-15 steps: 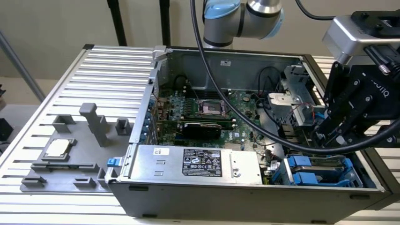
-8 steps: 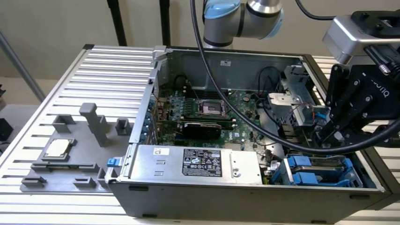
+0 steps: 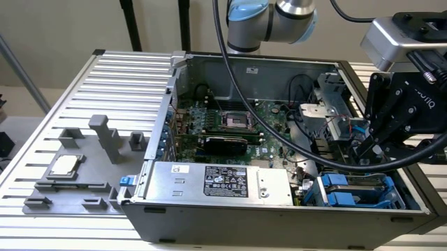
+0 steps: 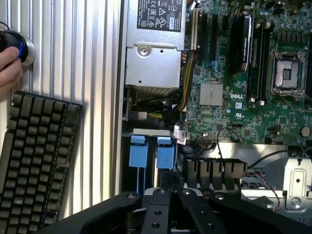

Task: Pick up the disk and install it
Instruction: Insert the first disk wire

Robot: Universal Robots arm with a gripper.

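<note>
the gripper (image 3: 363,155) is closed, low in the corner of the open computer case (image 3: 279,222) on the exterior view's right, right at the blue rails of the disk (image 3: 342,197). whether its fingers actually pinch a rail cannot be told. a hold on thin plastic alone could let the disk slip, or tilt and jam there. the arm's black cable (image 3: 328,162) droops in front of the case in the exterior view. the case also holds the power supply (image 3: 216,183), beside the disk.
</note>
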